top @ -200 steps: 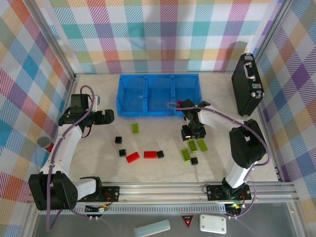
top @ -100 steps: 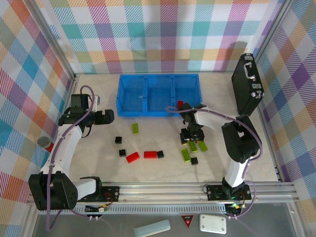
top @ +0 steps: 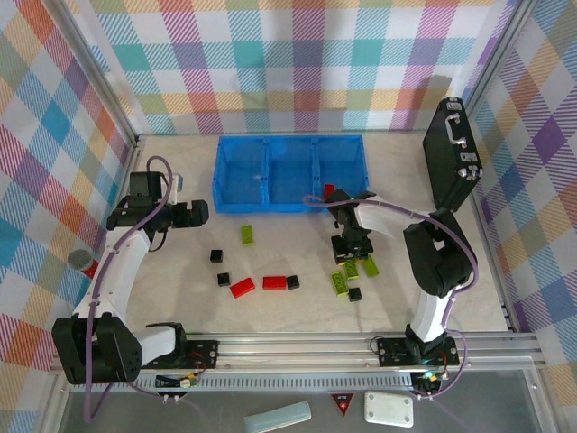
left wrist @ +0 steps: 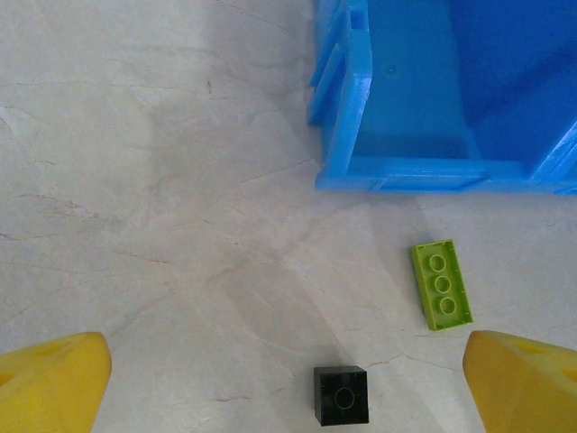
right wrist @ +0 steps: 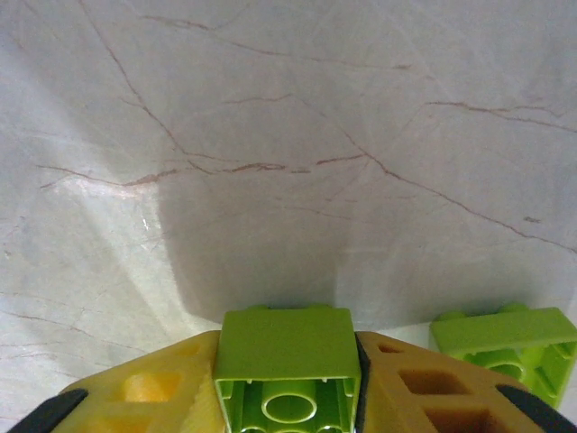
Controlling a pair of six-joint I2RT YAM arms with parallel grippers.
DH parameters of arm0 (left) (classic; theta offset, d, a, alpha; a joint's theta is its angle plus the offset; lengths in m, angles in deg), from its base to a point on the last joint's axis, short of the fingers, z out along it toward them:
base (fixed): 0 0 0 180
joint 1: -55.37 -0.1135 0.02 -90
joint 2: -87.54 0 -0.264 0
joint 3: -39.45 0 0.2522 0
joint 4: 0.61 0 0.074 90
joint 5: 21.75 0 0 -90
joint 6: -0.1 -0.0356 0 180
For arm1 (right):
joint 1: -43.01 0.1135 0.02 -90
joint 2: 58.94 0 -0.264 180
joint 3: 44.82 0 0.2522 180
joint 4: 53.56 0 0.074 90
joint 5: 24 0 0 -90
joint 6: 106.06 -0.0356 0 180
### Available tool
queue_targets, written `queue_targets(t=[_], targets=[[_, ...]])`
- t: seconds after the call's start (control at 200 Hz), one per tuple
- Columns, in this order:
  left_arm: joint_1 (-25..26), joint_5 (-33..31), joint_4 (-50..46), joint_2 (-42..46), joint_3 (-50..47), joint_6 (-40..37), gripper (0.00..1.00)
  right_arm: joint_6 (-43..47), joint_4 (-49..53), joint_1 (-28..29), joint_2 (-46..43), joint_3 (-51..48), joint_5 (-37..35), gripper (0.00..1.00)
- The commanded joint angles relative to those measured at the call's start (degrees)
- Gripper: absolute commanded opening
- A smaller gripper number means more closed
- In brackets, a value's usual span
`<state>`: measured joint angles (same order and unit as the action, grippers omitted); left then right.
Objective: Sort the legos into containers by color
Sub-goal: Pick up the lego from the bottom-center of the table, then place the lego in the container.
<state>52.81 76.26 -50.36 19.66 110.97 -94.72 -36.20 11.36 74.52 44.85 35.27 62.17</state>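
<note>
The left fingers (left wrist: 54,383) hang spread wide and empty near the desk's left edge, above a lone green brick (left wrist: 441,284) and a black brick (left wrist: 342,394) just off the blue tray's (top: 270,208) left corner. Red bricks (top: 242,288) lie mid-desk toward the near edge. Right of them, the right fingers (right wrist: 144,388) press against both sides of a lime-green brick (right wrist: 287,361), with a second green brick (right wrist: 500,338) just beside it. The grasp looks made; next comes a straight lift clear of that neighbour, then a carry toward the far edge to one tray compartment.
</note>
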Motion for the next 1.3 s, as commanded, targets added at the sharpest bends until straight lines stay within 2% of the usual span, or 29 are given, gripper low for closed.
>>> queue_targets(t=[0.0,0.235,0.465,0.755,1.295], targets=[[-0.9,0.3,-0.7,0.0,0.3,-0.9,1.0,0.0,2.0,0.2,-0.1,1.4,0.1,0.37],[-0.9,-0.2,-0.6,0.5,0.3,-0.9,1.0,-1.4,6.2,0.5,-0.1,6.6,-1.7,0.36],[-0.9,0.2,-0.5,1.0,0.2,-0.8,1.0,-4.1,10.1,3.4,2.3,17.2,-1.9,0.36],[-0.9,0.5,-0.4,1.7,0.0,-0.6,1.0,-7.0,11.4,6.1,10.6,34.0,-2.0,0.36],[-0.8,1.0,-0.4,2.0,-0.1,-0.3,1.0,-7.3,16.9,4.6,30.9,67.4,-7.7,0.35]])
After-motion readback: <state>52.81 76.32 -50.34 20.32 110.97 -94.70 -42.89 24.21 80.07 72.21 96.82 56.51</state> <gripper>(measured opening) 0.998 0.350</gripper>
